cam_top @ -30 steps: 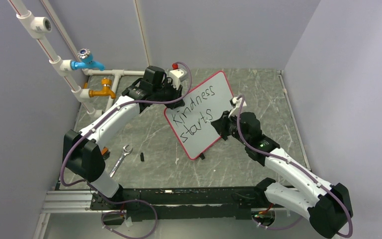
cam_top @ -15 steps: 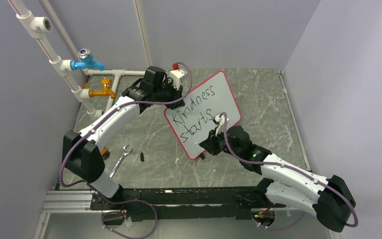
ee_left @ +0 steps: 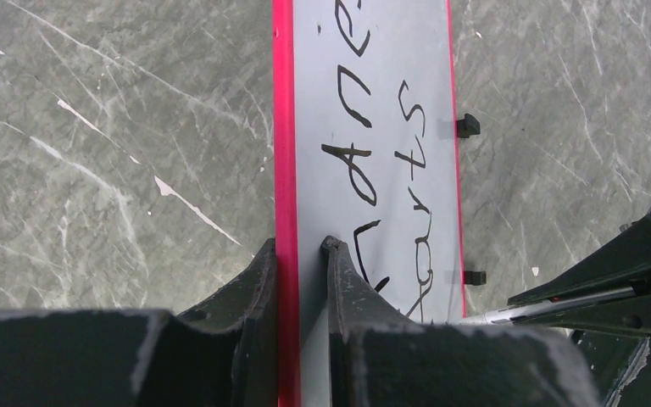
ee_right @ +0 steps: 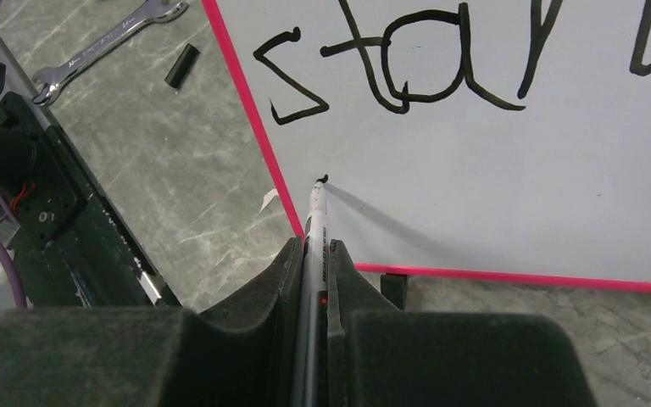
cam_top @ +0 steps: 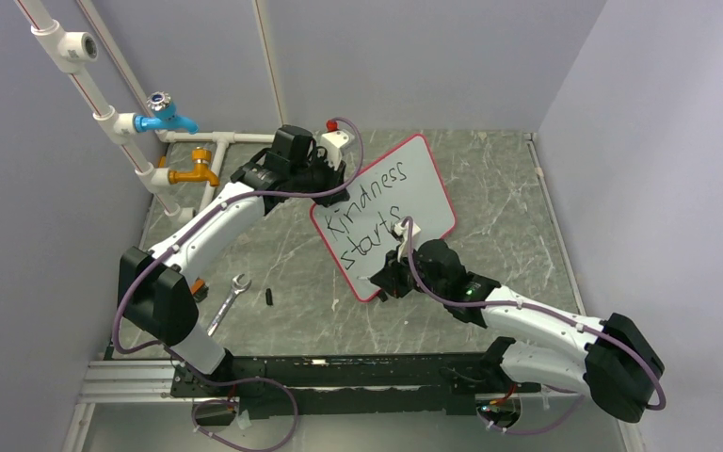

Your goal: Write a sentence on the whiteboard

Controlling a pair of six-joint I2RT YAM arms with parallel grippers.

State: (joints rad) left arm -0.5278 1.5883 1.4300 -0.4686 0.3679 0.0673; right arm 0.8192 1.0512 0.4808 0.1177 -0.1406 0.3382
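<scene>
The whiteboard (cam_top: 416, 179) with its red rim stands tilted at the table's middle. The sentence (cam_top: 369, 213) reads "Kindness starts" in black over two lines. My left gripper (cam_top: 326, 194) is shut on the board's left rim; in the left wrist view its fingers (ee_left: 298, 246) pinch the red edge of the whiteboard (ee_left: 390, 170). My right gripper (ee_right: 314, 246) is shut on a white marker (ee_right: 315, 212). The marker's black tip meets the whiteboard (ee_right: 492, 186) near its lower left corner, under the "s" of "starts" (ee_right: 398, 68). From above, the right gripper (cam_top: 388, 279) sits at that corner.
A wrench (cam_top: 229, 301) and a small black cap (cam_top: 269, 296) lie on the marble table left of the board. White pipes with a blue tap (cam_top: 165, 118) and a yellow tap (cam_top: 196, 172) stand at the back left. Grey walls enclose the table.
My right arm has swung the marker from the right end of "starts" down and left to the board's lower left corner. The left gripper and the board have stayed still.
</scene>
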